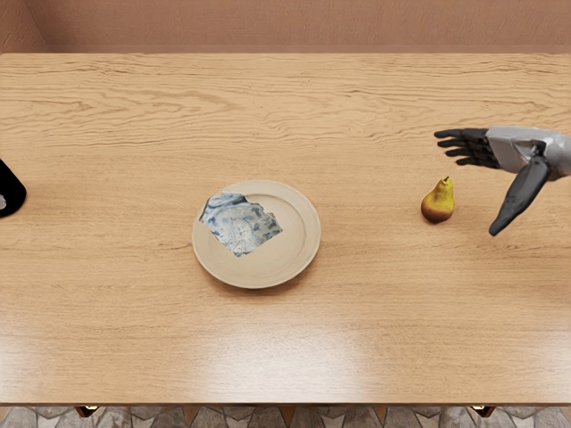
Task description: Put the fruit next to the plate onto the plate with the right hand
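Standing near right hand [510, 159], pear [437, 201]

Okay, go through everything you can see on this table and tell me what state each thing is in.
pear: upright on the table, right of the plate, apart from it, not held.
plate: flat on the table, no fruit on it.
crumpled blue-white piece: lying on the plate's left part.
right hand: open, fingers spread, just right of the pear, not touching it.
left arm: only a dark tip shows at the left edge.
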Available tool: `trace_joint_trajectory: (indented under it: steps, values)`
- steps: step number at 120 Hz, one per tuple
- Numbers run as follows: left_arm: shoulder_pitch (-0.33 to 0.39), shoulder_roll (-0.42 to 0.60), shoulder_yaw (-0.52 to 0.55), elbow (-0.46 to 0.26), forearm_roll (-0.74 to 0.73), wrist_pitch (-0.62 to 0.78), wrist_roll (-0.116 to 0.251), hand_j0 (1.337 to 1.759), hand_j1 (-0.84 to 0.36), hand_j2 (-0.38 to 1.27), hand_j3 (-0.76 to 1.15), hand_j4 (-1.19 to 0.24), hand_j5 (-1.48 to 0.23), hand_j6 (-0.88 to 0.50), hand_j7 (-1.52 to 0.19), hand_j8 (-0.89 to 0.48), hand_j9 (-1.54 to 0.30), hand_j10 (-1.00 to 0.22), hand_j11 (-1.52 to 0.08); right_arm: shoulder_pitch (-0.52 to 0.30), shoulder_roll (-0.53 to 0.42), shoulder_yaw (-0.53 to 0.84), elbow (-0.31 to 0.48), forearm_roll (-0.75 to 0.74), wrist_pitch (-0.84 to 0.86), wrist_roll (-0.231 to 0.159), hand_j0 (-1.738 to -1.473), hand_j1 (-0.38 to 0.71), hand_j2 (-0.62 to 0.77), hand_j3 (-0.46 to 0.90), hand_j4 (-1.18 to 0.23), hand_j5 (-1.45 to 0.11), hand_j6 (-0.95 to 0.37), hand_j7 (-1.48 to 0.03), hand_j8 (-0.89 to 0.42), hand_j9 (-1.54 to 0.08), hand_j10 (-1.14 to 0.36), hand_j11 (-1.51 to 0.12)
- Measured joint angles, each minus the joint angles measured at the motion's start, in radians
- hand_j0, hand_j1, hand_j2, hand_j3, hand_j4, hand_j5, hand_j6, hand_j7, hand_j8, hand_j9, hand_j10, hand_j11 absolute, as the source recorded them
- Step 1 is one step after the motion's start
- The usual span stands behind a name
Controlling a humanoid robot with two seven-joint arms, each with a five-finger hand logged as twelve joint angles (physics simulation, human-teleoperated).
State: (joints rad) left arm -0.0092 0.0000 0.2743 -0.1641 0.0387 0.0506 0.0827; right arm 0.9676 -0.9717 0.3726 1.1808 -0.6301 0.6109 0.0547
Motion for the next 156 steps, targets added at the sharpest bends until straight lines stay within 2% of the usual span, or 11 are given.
trace_joint_trajectory:
  steps: [12,39,57,65,81,102,116,156]
  values:
    - [0.0,0.0,0.0,0.0,0.0,0.0,0.0,1.658,0.35,0.0,0.0,0.0,0.0,0.0,0.0,0.0,0.0,0.0,0.0,-0.002,0.012,0.008,-0.057,0.048,0.0,-0.004,-1.658,-0.32,0.0,0.0,-0.03,-0.03,-0.03,-0.03,-0.03,-0.03,-0.03,-0.03]
    - [0.0,0.0,0.0,0.0,0.0,0.0,0.0,1.658,0.35,0.0,0.0,0.0,0.0,0.0,0.0,0.0,0.0,0.0,0.0,0.0,0.111,0.013,-0.189,0.075,0.0,-0.006,-1.658,-0.32,0.0,0.0,-0.03,-0.03,-0.03,-0.03,-0.03,-0.03,-0.03,-0.03]
    - [0.0,0.0,0.0,0.0,0.0,0.0,0.0,1.658,0.35,0.0,0.0,0.0,0.0,0.0,0.0,0.0,0.0,0.0,0.0,0.003,0.145,0.014,-0.223,0.078,0.0,0.003,-1.658,-0.32,0.0,0.0,-0.03,-0.03,-0.03,-0.03,-0.03,-0.03,-0.03,-0.03]
    - [0.0,0.0,0.0,0.0,0.0,0.0,0.0,1.658,0.35,0.0,0.0,0.0,0.0,0.0,0.0,0.0,0.0,0.0,0.0,0.0,0.15,0.011,-0.222,0.065,0.0,0.042,-1.658,-0.32,0.0,0.0,-0.03,-0.03,-0.03,-0.03,-0.03,-0.03,-0.03,-0.03]
    - [0.0,0.0,0.0,0.0,0.0,0.0,0.0,1.658,0.35,0.0,0.0,0.0,0.0,0.0,0.0,0.0,0.0,0.0,0.0,-0.006,0.156,0.003,-0.222,-0.051,0.0,0.164,-1.658,-0.32,0.0,0.0,-0.03,-0.03,-0.03,-0.03,-0.03,-0.03,-0.03,-0.03]
    - [0.0,0.0,0.0,0.0,0.0,0.0,0.0,1.658,0.35,0.0,0.0,0.0,0.0,0.0,0.0,0.0,0.0,0.0,0.0,-0.06,0.182,0.005,-0.223,-0.126,0.0,0.239,-1.658,-0.32,0.0,0.0,-0.03,-0.03,-0.03,-0.03,-0.03,-0.03,-0.03,-0.03]
    - [0.0,0.0,0.0,0.0,0.0,0.0,0.0,1.658,0.35,0.0,0.0,0.0,0.0,0.0,0.0,0.0,0.0,0.0,0.0,-0.081,0.194,0.009,-0.237,-0.126,0.0,0.269,-1.658,-0.32,0.0,0.0,-0.03,-0.03,-0.03,-0.03,-0.03,-0.03,-0.03,-0.03]
    - [0.0,0.0,0.0,0.0,0.0,0.0,0.0,1.658,0.35,0.0,0.0,0.0,0.0,0.0,0.0,0.0,0.0,0.0,0.0,-0.122,0.182,-0.001,-0.253,-0.133,-0.016,0.313,-1.658,-0.32,0.0,0.0,-0.03,-0.03,-0.03,-0.03,-0.03,-0.03,-0.03,-0.03]
